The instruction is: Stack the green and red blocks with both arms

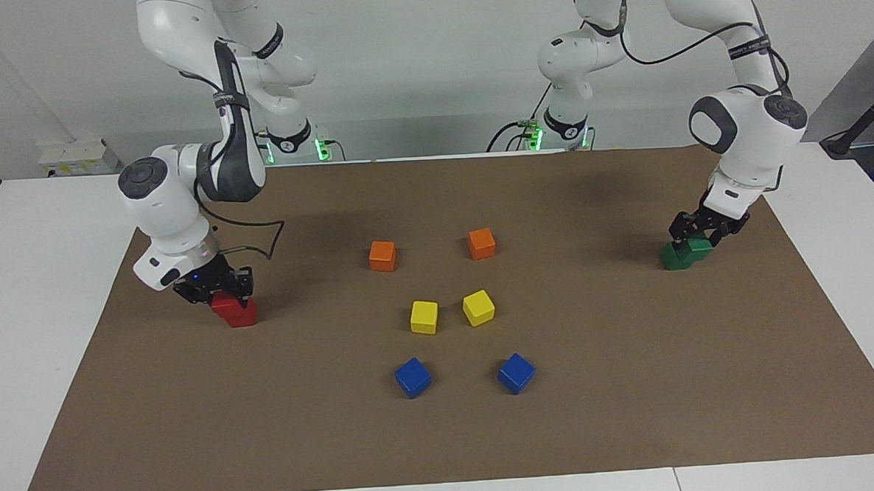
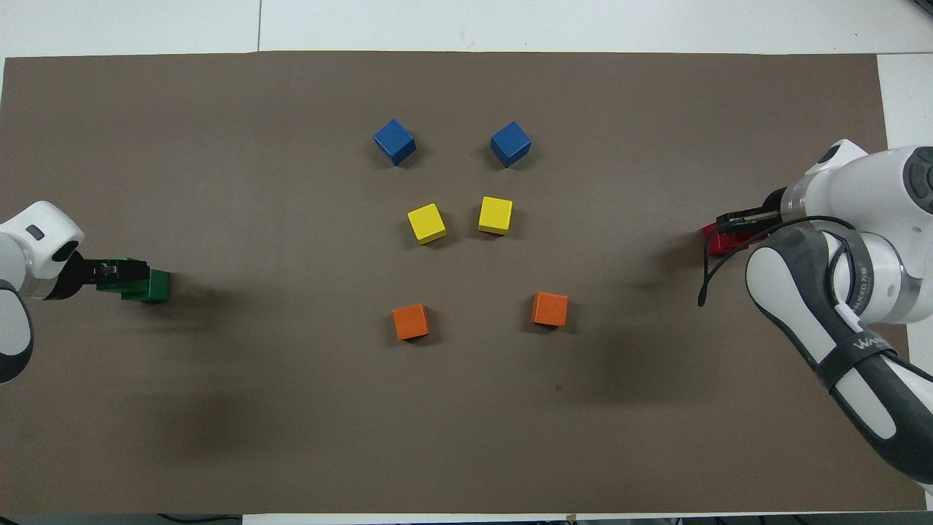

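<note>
Two dark green blocks are at the left arm's end of the mat, one resting skewed on the other. The lower green block [image 1: 676,257] sits on the mat and the upper green block [image 1: 700,247] is between the fingers of my left gripper [image 1: 702,235]. In the overhead view the green blocks [image 2: 154,286] stick out past the left gripper [image 2: 116,273]. Two bright red blocks are at the right arm's end. The lower red block [image 1: 242,314] sits on the mat. My right gripper [image 1: 221,290] is shut on the upper red block [image 1: 223,303]. In the overhead view the red blocks [image 2: 716,244] are mostly hidden under the right gripper [image 2: 736,224].
In the middle of the brown mat [image 1: 635,384] lie two orange cubes [image 1: 382,256] [image 1: 481,243], two yellow cubes [image 1: 424,317] [image 1: 478,307] and two blue cubes [image 1: 412,377] [image 1: 516,373], blue farthest from the robots. White table shows around the mat.
</note>
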